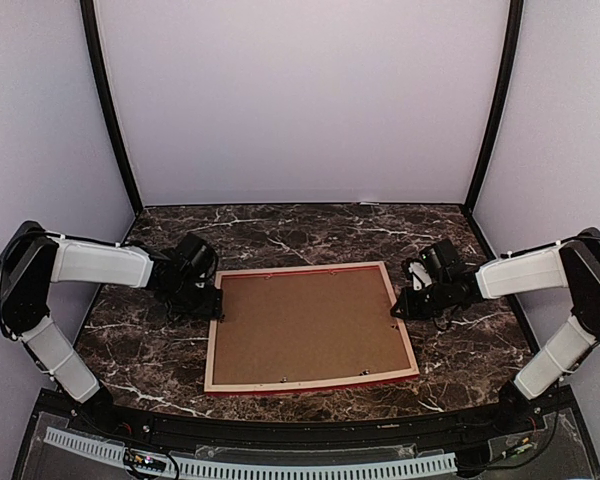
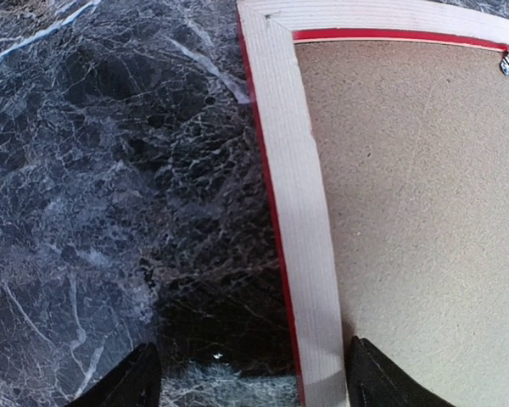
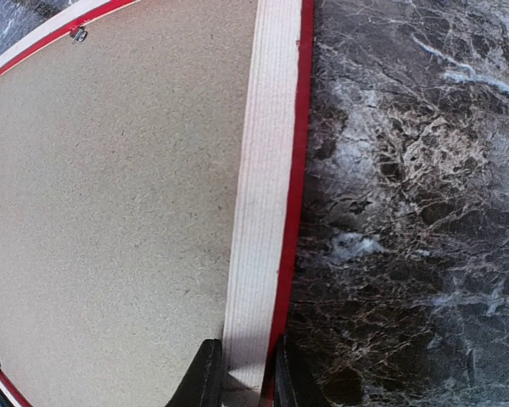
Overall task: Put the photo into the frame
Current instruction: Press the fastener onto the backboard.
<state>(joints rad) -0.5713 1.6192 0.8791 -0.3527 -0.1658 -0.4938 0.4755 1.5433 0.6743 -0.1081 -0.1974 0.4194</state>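
Frame (image 1: 212, 345) is lying face down mid-table, pale wood back facing up, red showing only along the edges. Brown backing board (image 1: 305, 325) is sitting inside it and filling the opening, with a small metal tab (image 2: 508, 64) at its rim. Photo isn't showing in any view, so I can't tell whether it's under the board.

My right gripper (image 3: 248, 373) is clamping the frame's right rail, one finger on the inner side and one on the red outer edge. My left gripper (image 2: 254, 381) is hanging released over the left rail: one fingertip over the marble table (image 1: 310, 225), the other over the board, rail between them, not touching as far as I can see.

Both rails are running near-to-far, so each is crossing its jaws square. The frame is lying between the two arms, equally close to each. My guess is the next move depends on the left closing on its rail.
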